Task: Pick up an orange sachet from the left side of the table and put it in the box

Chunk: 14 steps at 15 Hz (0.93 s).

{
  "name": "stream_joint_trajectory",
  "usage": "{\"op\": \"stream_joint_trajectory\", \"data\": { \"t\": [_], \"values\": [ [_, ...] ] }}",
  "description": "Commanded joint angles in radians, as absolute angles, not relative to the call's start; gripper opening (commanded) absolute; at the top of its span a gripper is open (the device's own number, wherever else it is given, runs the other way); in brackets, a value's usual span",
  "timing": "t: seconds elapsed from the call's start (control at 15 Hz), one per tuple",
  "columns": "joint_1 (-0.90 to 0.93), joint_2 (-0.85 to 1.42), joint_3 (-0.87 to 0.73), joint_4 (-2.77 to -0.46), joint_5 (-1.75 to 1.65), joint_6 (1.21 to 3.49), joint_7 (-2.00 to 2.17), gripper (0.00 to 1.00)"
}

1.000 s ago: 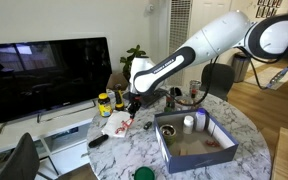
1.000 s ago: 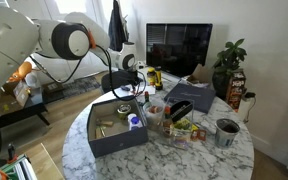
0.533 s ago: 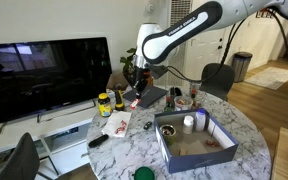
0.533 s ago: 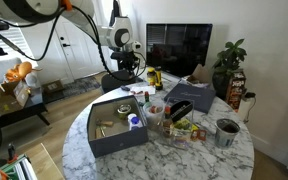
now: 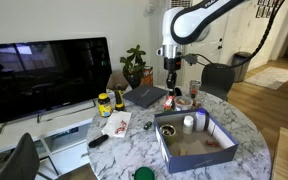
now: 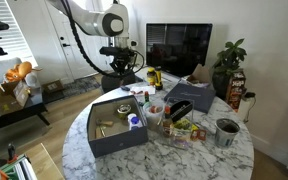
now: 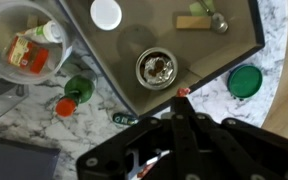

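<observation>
My gripper [image 7: 181,97] is shut, with a small orange-red sachet [image 7: 182,91] pinched at its fingertips. In the wrist view it hangs over the box [image 7: 189,48], whose greyish inside holds a round tin and a white cap. In both exterior views the gripper [image 5: 171,70] [image 6: 121,72] is high above the blue-walled box [image 5: 169,150] [image 6: 109,143]. More orange sachets [image 5: 121,126] lie on white paper at the table's left.
A dark box lid [image 5: 144,97], a yellow-labelled bottle [image 5: 104,103] and a plant [image 5: 134,65] stand near the TV [image 5: 44,75]. A clear bowl [image 7: 19,45], a green bottle [image 7: 79,90] and a green lid [image 7: 246,80] lie around the box. A chair [image 5: 219,78] is behind.
The arm has risen from the table's left side and swung over to the box, carrying the gripper high above the table.
</observation>
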<state>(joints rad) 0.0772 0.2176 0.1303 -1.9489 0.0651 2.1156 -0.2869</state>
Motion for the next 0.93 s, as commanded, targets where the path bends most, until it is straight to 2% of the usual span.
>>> {"op": "stream_joint_trajectory", "data": {
  "t": [0.0, 0.13, 0.2, 0.27, 0.4, 0.73, 0.8, 0.87],
  "values": [
    [0.058, 0.069, 0.145, -2.177, 0.162, 2.128, -0.414, 0.00],
    [0.065, 0.025, 0.137, -2.254, 0.191, 2.126, -0.447, 0.00],
    [0.068, 0.011, 0.134, -2.279, 0.202, 2.119, -0.454, 0.04],
    [0.069, -0.001, 0.129, -2.302, 0.218, 2.124, -0.455, 0.27],
    [0.069, -0.021, 0.122, -2.329, 0.290, 2.164, -0.475, 0.31],
    [0.069, -0.051, 0.091, -2.307, 0.596, 2.212, -0.688, 0.67],
    [0.079, -0.017, 0.097, -2.288, 0.497, 2.199, -0.603, 0.49],
    [0.079, -0.025, 0.091, -2.285, 0.538, 2.199, -0.637, 0.58]
  ]
}}
